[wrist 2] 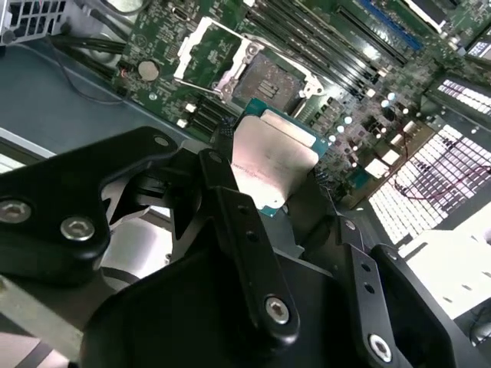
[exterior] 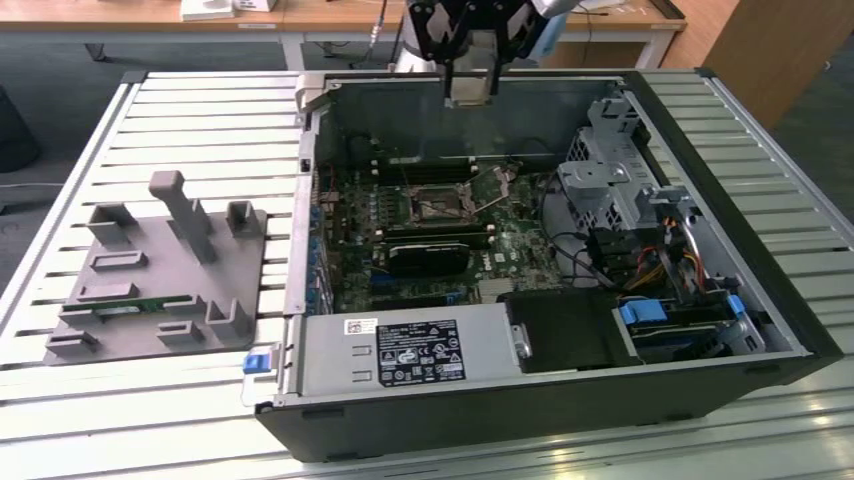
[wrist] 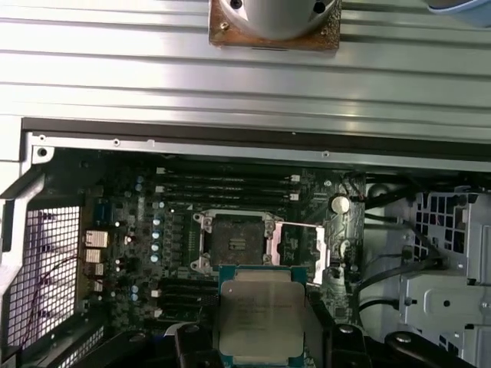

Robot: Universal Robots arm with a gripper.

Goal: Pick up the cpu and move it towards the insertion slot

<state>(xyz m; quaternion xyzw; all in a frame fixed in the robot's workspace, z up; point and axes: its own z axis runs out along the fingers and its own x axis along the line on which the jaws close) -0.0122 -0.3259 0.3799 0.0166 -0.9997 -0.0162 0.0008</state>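
Observation:
My gripper (exterior: 470, 85) hangs above the back wall of the open computer case (exterior: 787, 330), shut on the cpu (exterior: 470, 90). In both wrist views the cpu (wrist 2: 272, 157) (wrist: 259, 314) is a flat square chip with a shiny silver top and a blue-green rim, pinched by two opposite edges between black fingers (wrist 2: 230, 207) (wrist: 341, 341). The insertion slot (exterior: 438, 208) lies on the motherboard below, apart from the chip. Its silvery frame and dark centre (wrist: 232, 241) (wrist 2: 268, 77) are uncovered, and its metal cover plate (wrist: 295, 249) is swung open beside it.
A long black card (exterior: 427, 255) lies just in front of the slot. A drive cage (exterior: 607, 170) and cables fill the case at the exterior view's right, a power supply (exterior: 400, 350) the front. A grey fixture (exterior: 160, 270) with a green memory stick (exterior: 134, 308) sits outside the case.

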